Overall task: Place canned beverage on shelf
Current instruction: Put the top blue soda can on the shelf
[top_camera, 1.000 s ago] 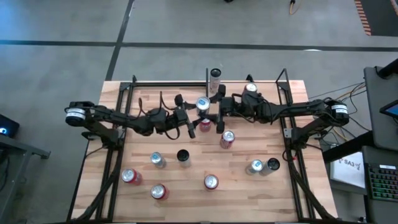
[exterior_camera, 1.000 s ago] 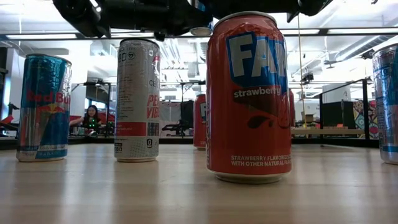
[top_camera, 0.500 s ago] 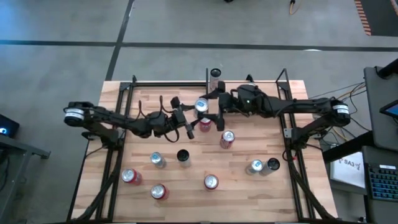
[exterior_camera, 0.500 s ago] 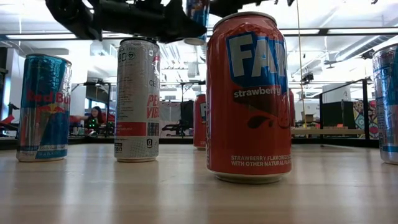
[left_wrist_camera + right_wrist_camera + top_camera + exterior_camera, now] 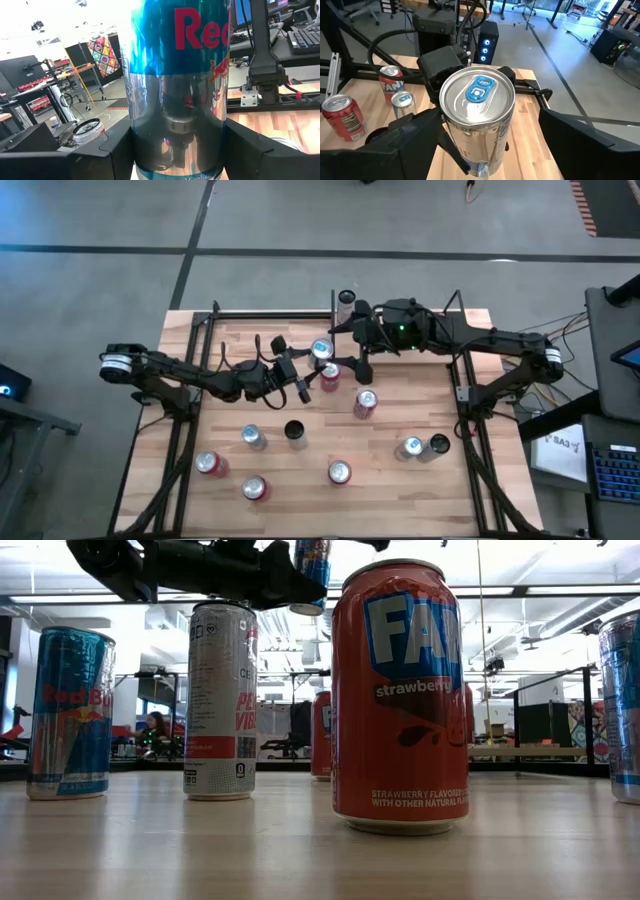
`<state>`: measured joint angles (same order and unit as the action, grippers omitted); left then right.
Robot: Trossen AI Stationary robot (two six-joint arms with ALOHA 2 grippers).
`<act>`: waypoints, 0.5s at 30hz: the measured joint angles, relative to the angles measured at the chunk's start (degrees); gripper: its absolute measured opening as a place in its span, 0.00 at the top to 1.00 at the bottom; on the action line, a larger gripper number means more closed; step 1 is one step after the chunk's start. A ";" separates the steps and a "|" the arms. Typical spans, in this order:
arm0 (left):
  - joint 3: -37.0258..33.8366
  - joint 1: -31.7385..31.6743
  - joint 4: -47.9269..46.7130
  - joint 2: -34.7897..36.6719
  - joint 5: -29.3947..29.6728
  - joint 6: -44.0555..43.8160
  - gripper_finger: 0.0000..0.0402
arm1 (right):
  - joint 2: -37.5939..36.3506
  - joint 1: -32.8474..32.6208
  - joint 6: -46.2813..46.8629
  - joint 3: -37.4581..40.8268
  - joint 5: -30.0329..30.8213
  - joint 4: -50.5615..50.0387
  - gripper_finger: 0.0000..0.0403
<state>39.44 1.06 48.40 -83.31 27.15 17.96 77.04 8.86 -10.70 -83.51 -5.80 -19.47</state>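
Change, right arm: my right gripper (image 5: 352,348) was down beside the held can a second ago; it has since spread and drawn back toward the table's far edge.
Change, left arm: barely shifted, with the can a little lower in the low view than before.
Right jaws: released, fingers wide on either side of the can and clear of it.
Left jaws: my left gripper (image 5: 177,150) is clenched on the blue-and-silver Red Bull can (image 5: 180,75), which stands upright.
Task can, place: lifted off the wooden tabletop (image 5: 400,490), near its middle and toward the far side; not on the shelf.
Shelf: light-wood board with thin black rods (image 5: 447,313) at the far edge, mostly hidden under my right arm.
Shelf, contents: I cannot tell.
By the shelf post: a tall pale can (image 5: 346,302), upright.
Tabletop, contents: upright cans spread apart, including the red strawberry Fanta can (image 5: 400,695), a white slim can (image 5: 221,700) and a second blue Red Bull can (image 5: 68,712).
Can contents: the held can's lid is sealed with its blue tab flat; nothing inside shows.
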 joint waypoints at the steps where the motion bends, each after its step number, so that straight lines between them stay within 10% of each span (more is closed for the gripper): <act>1: 0.03 -0.01 -0.01 0.00 0.32 0.02 0.47 | 0.04 0.00 -0.02 -0.04 0.00 -0.04 0.19; 15: 0.24 -0.59 2.67 0.07 0.88 0.00 0.47 | 3.08 -0.13 -2.25 -0.06 -0.15 5.22 0.20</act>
<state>39.68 0.47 51.07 -83.24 28.03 17.96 80.12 8.73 -12.95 -83.57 -5.96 -14.25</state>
